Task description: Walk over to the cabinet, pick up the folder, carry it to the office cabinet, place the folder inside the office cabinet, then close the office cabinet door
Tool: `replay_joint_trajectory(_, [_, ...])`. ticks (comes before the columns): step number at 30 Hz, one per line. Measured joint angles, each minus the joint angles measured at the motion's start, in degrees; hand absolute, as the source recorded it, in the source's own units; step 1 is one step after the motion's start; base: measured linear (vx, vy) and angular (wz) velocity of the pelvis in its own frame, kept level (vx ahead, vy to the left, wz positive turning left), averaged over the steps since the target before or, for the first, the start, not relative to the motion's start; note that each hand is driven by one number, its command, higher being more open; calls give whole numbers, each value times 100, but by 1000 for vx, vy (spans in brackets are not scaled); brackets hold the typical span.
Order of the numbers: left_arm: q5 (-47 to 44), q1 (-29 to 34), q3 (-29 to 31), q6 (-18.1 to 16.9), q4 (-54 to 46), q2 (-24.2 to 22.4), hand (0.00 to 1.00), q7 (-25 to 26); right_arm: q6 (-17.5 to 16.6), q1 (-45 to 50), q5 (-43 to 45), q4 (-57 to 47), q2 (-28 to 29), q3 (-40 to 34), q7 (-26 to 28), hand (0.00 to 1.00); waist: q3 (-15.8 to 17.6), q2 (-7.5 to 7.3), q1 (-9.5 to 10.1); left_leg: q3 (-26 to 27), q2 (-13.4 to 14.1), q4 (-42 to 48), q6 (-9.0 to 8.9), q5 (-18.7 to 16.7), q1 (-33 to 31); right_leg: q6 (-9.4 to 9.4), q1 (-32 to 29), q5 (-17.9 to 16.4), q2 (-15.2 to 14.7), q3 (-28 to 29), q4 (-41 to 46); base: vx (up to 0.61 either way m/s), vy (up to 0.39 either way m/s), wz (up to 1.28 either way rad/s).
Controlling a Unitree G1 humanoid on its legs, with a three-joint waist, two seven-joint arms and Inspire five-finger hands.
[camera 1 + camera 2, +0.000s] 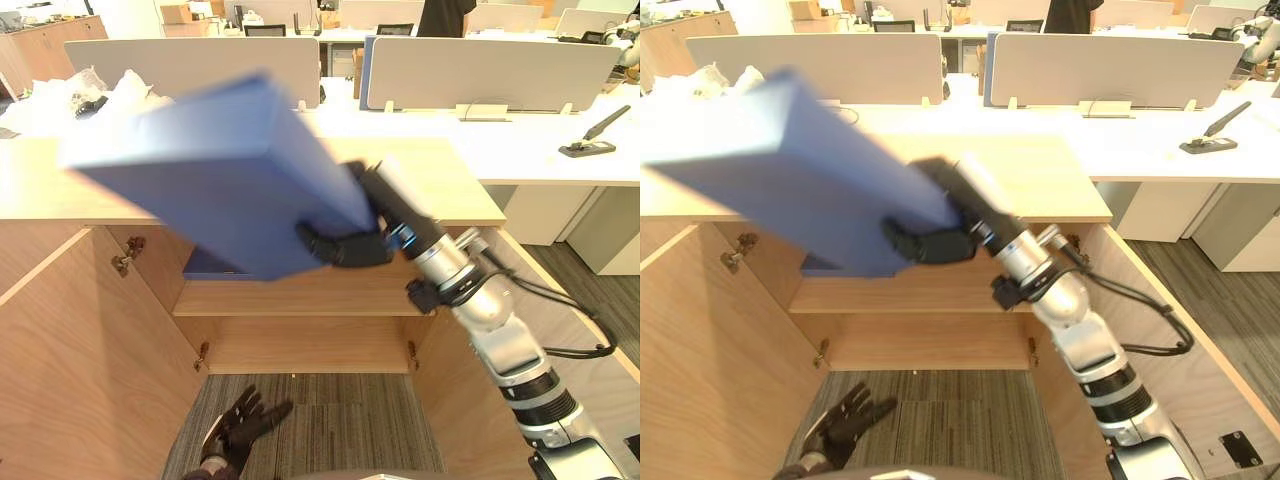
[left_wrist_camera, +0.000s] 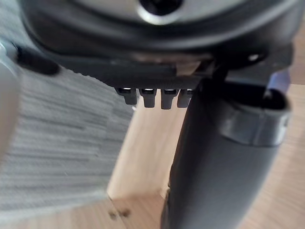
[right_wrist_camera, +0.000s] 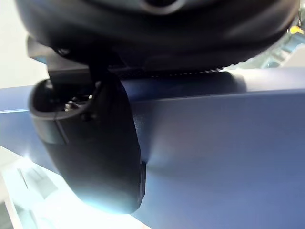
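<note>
A thick blue folder (image 1: 220, 170) hangs tilted in the air in front of the open wooden office cabinet (image 1: 300, 300), its far end up and to the left. My right hand (image 1: 345, 245) is shut on its lower right corner, fingers curled under the edge and thumb (image 3: 95, 152) pressed on the blue face (image 3: 214, 152). The folder covers the upper part of the cabinet opening; a second blue thing (image 1: 205, 266) lies on the shelf behind it. My left hand (image 1: 240, 425) hangs low over the carpet with fingers spread, holding nothing.
The cabinet's left door (image 1: 70, 360) stands open toward me, the right door (image 1: 560, 330) too. A shelf (image 1: 300, 298) crosses the inside. White desks with grey dividers (image 1: 490, 75) stand behind, a stapler (image 1: 590, 140) on the right one. A person (image 1: 445, 15) stands far back.
</note>
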Motion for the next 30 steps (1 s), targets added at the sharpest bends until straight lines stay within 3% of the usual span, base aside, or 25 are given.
replay_joint_trajectory(3, [560, 2, 50, -6, 419, -15, 100, 287, -61, -171, -638, 1097, -177, 1089, 27, 0, 30, -40, 156, 32, 12, -1, -5, -46, -32, 1, -116, 0, 22, 87, 52, -67, -3, -17])
replay_joint_trajectory(6, [691, -26, 221, 17, 579, -98, 100, 480, 66, -719, -1323, 2565, -233, 2071, 258, 0, 210, -111, 464, 0, 9, 13, 5, -42, -235, 23, -429, 66, 58, 269, 98, -65, 4, -29])
replay_joint_trajectory(10, [688, -163, 511, 17, 563, -262, 100, 620, 367, -1253, -1859, 3995, -62, 2314, 376, 0, 615, -89, 673, 60, -20, 574, 113, -237, -628, 146, -726, 179, 40, 368, 330, -52, 32, -21])
replay_joint_trajectory(13, [881, -272, 815, 6, 554, -427, 100, 734, 602, -1501, -1745, 4624, 163, 1796, 370, 0, 911, 141, 681, 80, 46, 1540, 247, -787, -906, 175, -934, 192, 97, 269, 1037, -64, 71, -21])
replay_joint_trajectory(15, [1105, -319, 958, 7, 564, -447, 100, 860, 799, -1539, -1178, 5188, 570, 852, 275, 0, 1015, 260, 666, 66, 77, 1989, 318, -1043, -1007, 178, -1101, 194, 66, -141, 1507, -72, 108, -5])
replay_joint_trajectory(18, [1188, -354, 1183, 31, 649, -450, 100, 975, 1045, -1734, 199, 5930, 1222, -381, -143, 0, 1122, 286, 660, 58, 0, 1975, 384, -1083, -1010, 208, -1130, 214, -106, -591, 1576, -34, 61, 4])
replay_joint_trajectory(21, [1183, -481, 1341, 163, 869, -468, 100, 1126, 1233, -1869, 1389, 6215, 1397, -833, -467, 0, 1334, 376, 700, -85, -69, 1721, 520, -966, -986, 194, -1454, 55, -154, -669, 1853, -14, 32, 9])
replay_joint_trajectory(23, [1178, -510, 1428, 236, 1033, -481, 100, 1199, 1312, -1859, 2387, 6345, 1559, -1145, -675, 0, 1414, 378, 700, -139, -164, 1666, 454, -903, -964, 163, -1576, 72, -271, -778, 1484, 29, -48, 22])
replay_joint_trajectory(25, [1173, -562, 1698, 280, 1068, -595, 100, 1265, 1327, -1858, 3184, 6374, 1696, -1604, -864, 0, 1520, 322, 628, -291, -351, 1634, 349, -858, -909, 197, -1512, 314, -473, -955, 1120, 74, -128, 50])
replay_joint_trajectory(27, [1082, -496, 1863, 260, 1018, -912, 100, 1274, 1313, -1866, 4587, 6271, 1837, -2058, -1053, 0, 1461, 404, 673, -381, -230, 1371, 255, -761, -913, 159, -1472, 372, -345, -1090, 825, 141, -154, 24])
replay_joint_trajectory(30, [827, -484, 1989, 275, 1003, -1009, 100, 1281, 1167, -2047, 6009, 5998, 2163, -2850, -1246, 0, 1453, 370, 758, -408, -24, 1178, 148, -700, -950, 111, -1475, 426, -169, -1251, 669, 146, -141, 4])
